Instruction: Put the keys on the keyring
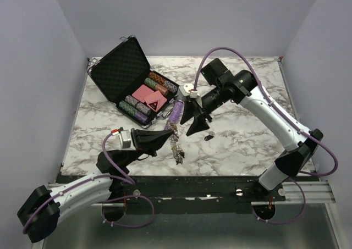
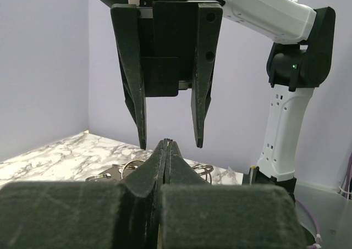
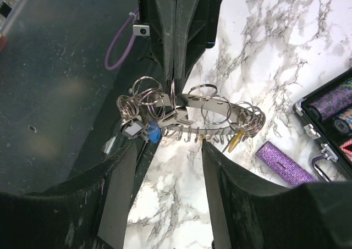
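The keyring [image 3: 190, 112], a silver band hung with several rings and small keys, one blue-capped [image 3: 154, 133] and one yellow [image 3: 233, 142], hangs high above the marble table. My left gripper [image 3: 174, 67] is shut on its top edge. In the top view the left gripper [image 1: 166, 135] points right with the keyring [image 1: 176, 145] at its tip. My right gripper [image 3: 168, 145] stands open, its two fingers just beside the ring without touching it. In the top view the right gripper [image 1: 190, 127] faces the left one. A loose black-headed key [image 1: 208, 137] lies on the table below.
A purple glittery tube [image 1: 176, 112] lies behind the keyring. An open black case [image 1: 118, 67] with poker chips and cards stands at the back left. The marble table [image 1: 247, 133] ends at the front rail by the arm bases.
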Controlling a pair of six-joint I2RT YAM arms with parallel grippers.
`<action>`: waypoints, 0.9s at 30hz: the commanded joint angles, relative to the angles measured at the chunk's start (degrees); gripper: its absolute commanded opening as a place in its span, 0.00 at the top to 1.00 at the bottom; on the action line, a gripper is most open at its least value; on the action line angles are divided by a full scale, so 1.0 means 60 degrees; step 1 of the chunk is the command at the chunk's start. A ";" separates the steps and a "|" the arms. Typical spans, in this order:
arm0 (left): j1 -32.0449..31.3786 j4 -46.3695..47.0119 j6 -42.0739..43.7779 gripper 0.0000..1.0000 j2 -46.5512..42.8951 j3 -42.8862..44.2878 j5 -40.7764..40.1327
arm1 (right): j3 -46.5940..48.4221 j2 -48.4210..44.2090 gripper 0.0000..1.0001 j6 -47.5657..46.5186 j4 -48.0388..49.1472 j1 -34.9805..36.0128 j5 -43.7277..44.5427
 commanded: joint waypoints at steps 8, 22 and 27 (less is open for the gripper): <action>0.0052 0.0907 -0.0051 1.00 -0.0007 0.0136 -0.0599 | 0.0345 0.0435 0.50 0.1230 0.0949 0.0086 0.0051; 0.0037 0.1053 -0.0022 1.00 0.0389 0.0283 -0.0834 | 0.0521 0.0582 0.67 0.1406 0.1111 0.0453 -0.0066; 0.0052 0.1083 -0.0051 1.00 0.0390 0.0312 -0.0819 | 0.0507 0.0640 0.68 0.1523 0.1199 0.0496 -0.0037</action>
